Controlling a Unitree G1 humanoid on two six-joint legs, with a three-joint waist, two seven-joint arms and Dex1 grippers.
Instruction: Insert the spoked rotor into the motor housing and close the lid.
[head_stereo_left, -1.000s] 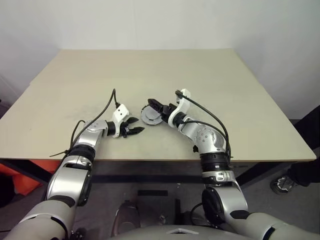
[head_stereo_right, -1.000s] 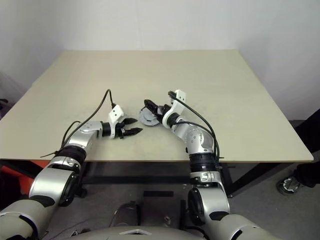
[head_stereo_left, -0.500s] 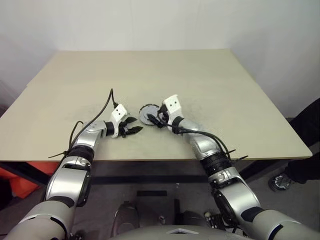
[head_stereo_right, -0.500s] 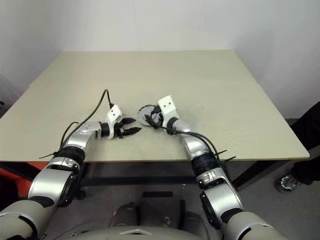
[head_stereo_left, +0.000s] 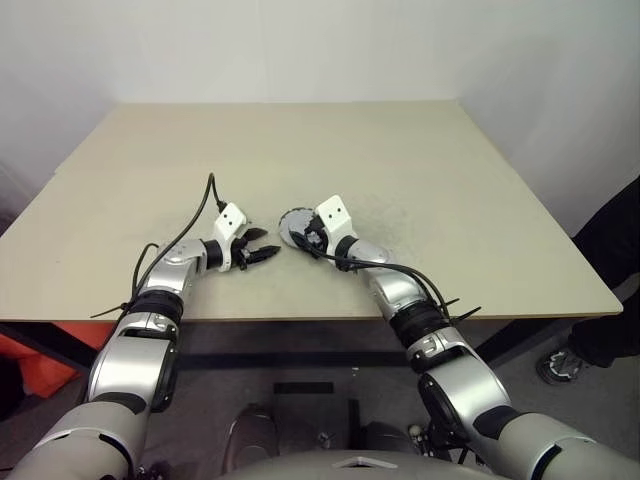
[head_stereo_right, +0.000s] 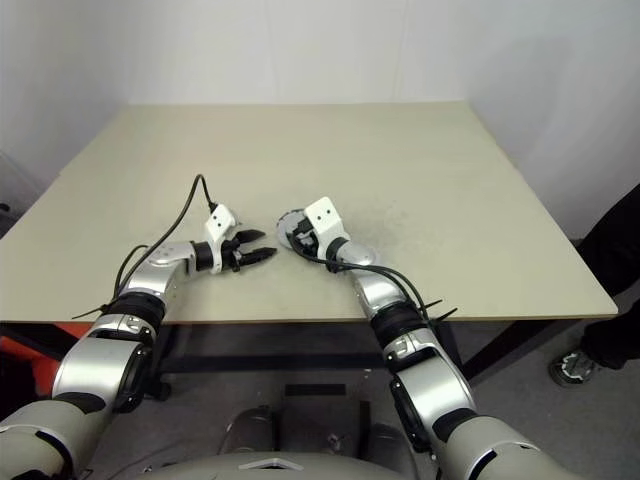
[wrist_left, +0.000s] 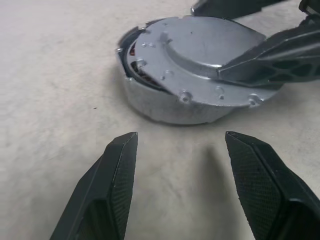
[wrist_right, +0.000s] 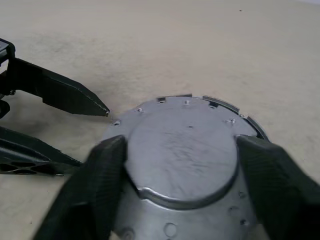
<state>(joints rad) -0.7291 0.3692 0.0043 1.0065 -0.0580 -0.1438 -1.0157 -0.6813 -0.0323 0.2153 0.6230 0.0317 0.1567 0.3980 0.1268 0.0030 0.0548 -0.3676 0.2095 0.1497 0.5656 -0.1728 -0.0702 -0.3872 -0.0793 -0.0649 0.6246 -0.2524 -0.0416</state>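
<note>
A broad beige table (head_stereo_left: 420, 170) carries the work, its top plain and bearing no writing. Near its front edge, about midway across, sits the motor housing (wrist_left: 165, 107), a squat round silver-grey body resting flat on the tabletop; through a gap at its side the left wrist view shows a sliver of copper-coloured windings. On top of it lies the lid (wrist_right: 182, 150), a grey metal disc with a raised round centre, small screw holes around its border and fine scratches across its face; it seems to sit slightly off-centre on the housing, so the gap opens on one side. No brand, label or lettering can be read on either part. The spoked rotor cannot be made out, presumably inside the closed stack. The right gripper (wrist_right: 182, 165) reaches in from the robot's right and straddles the assembly, one black finger on each side of the lid's raised centre, the fingers (wrist_right: 97, 180) close against the metal; whether they actually press on it I cannot tell. The left gripper (wrist_left: 180, 165) hovers just beside the housing on its other side, apart from it, with its two black fingers spread and nothing between them. A black cable loops from each wrist back along the arm.
</note>
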